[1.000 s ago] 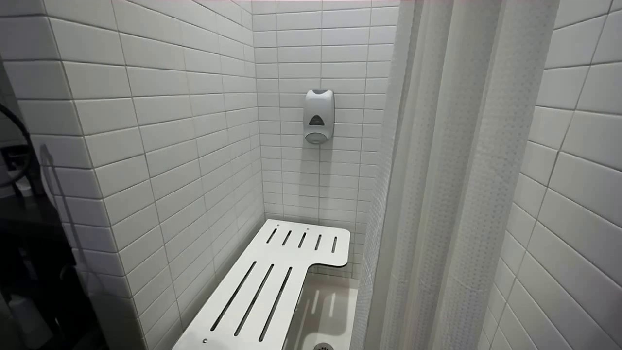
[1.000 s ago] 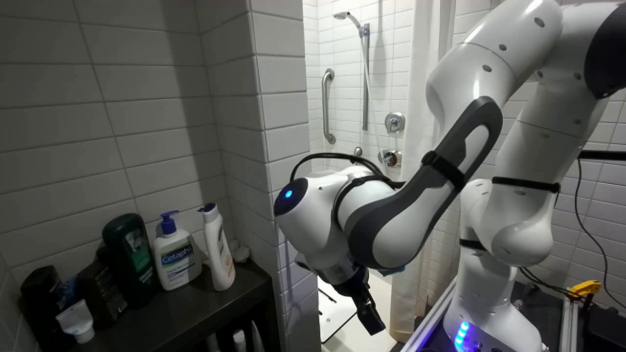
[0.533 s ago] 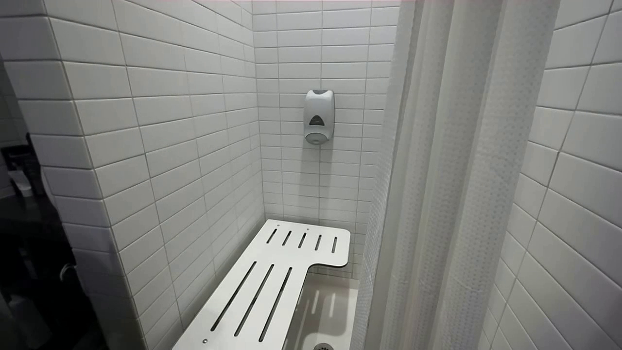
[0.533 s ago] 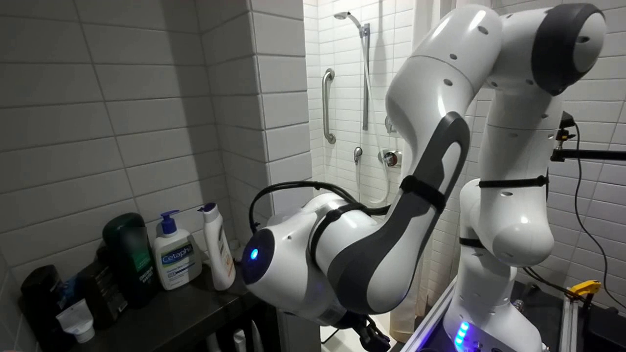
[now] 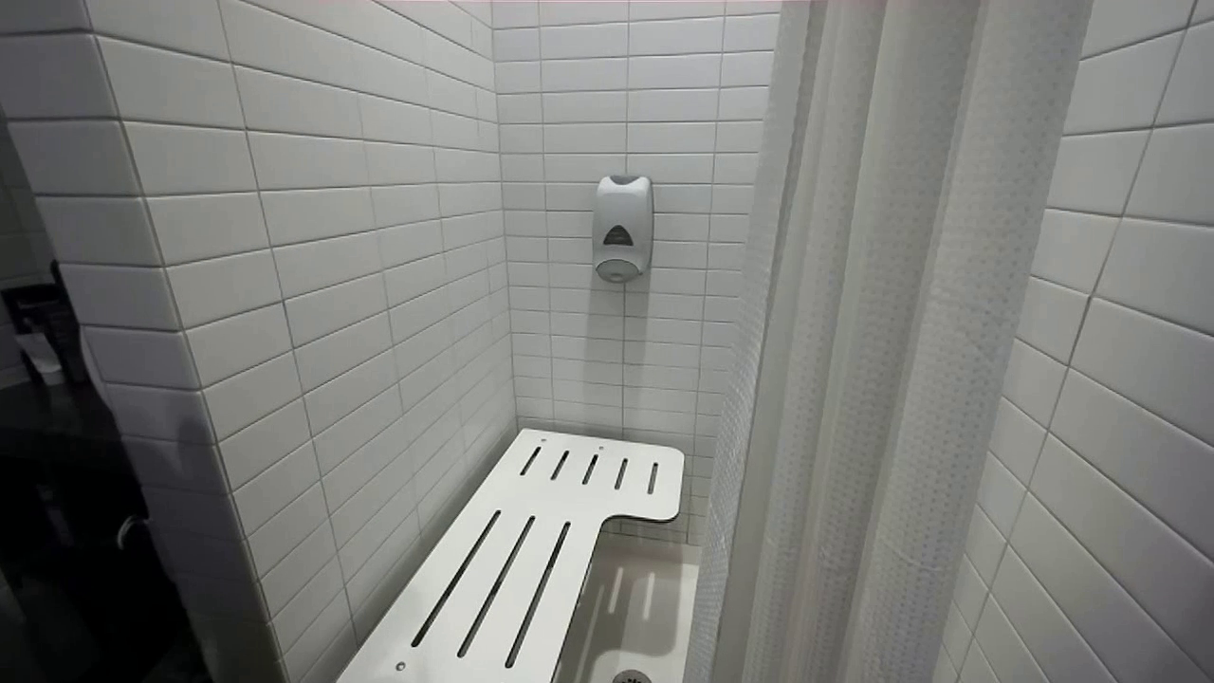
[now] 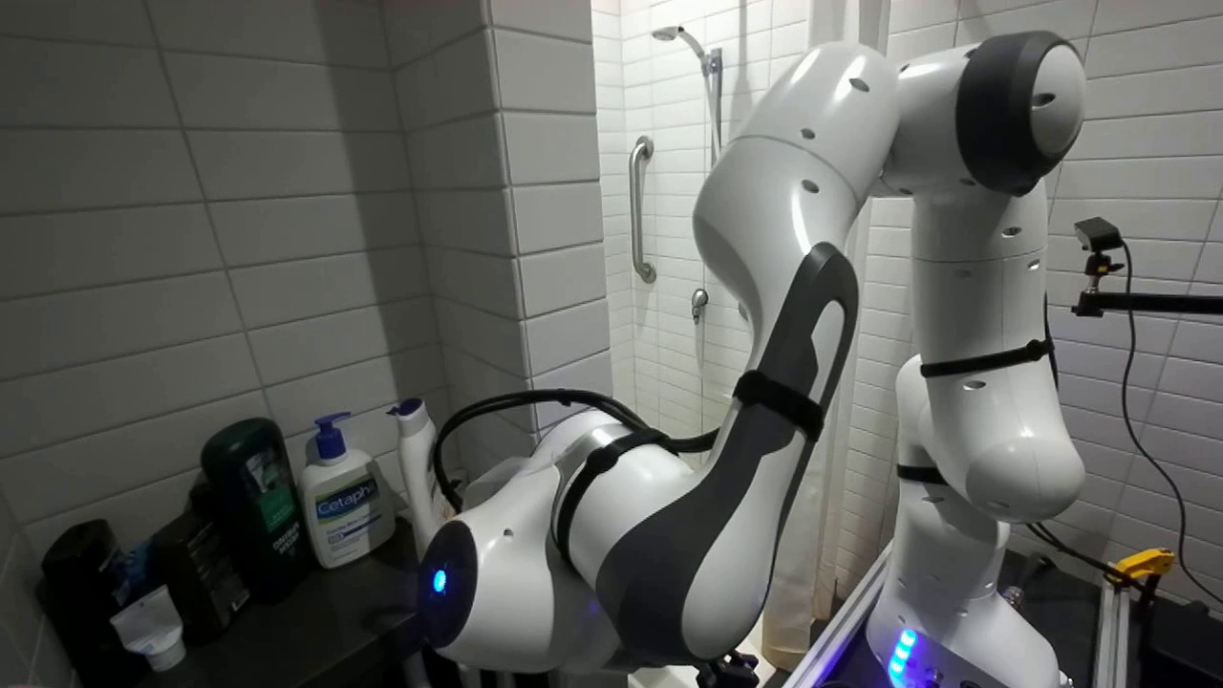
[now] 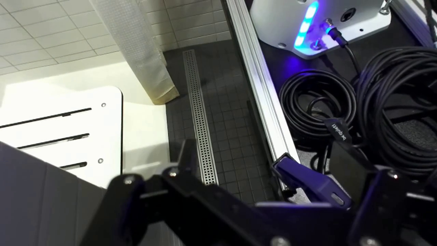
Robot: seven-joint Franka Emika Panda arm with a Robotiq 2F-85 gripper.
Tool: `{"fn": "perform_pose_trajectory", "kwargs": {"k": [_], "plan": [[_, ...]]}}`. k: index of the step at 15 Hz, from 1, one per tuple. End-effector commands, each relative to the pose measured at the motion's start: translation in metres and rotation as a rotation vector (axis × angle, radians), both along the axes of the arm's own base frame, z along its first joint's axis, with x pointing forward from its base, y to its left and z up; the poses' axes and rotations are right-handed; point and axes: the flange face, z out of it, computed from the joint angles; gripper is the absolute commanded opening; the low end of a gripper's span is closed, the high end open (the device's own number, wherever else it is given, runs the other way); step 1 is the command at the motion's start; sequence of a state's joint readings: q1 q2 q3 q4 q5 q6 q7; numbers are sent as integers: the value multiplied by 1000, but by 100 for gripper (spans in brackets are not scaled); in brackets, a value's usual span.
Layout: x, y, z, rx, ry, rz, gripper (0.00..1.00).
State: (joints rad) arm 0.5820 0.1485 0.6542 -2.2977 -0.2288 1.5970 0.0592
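Note:
My gripper (image 7: 266, 150) shows in the wrist view with its two black fingers wide apart and nothing between them. It also shows at the bottom edge of an exterior view (image 6: 728, 671), partly cut off. Seen past the fingers are the dark tiled floor, a long metal drain (image 7: 201, 126) and a purple-looking clamp (image 7: 307, 177) on a silver rail (image 7: 261, 92). The gripper does not visibly touch any of them. The white slotted shower bench (image 7: 106, 131) lies to the left in the wrist view; it also shows in an exterior view (image 5: 493, 588).
A dark shelf (image 6: 315, 621) holds several bottles, among them a Cetaphil pump bottle (image 6: 346, 511) and a white bottle (image 6: 418, 459) partly behind the arm. A tiled wall corner (image 6: 559, 220), a shower curtain (image 7: 133, 44) and coiled black cables (image 7: 317, 106) are nearby. A soap dispenser (image 5: 623, 213) hangs on the wall.
The arm has moved down and towards the shelf in an exterior view, now covering part of the white bottle. The gripper has dropped to the frame's bottom edge. The bottles stay put.

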Motion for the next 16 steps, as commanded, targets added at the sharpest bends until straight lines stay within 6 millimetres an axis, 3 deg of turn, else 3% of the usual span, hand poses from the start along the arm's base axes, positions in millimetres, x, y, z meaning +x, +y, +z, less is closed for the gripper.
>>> {"fn": "perform_pose_trajectory", "kwargs": {"k": [1,10,16], "plan": [[1,-7,-1,0,10,16,100],[28,13,43,-167,115,498,100],[32,36,43,-211,217,813,100]]}}
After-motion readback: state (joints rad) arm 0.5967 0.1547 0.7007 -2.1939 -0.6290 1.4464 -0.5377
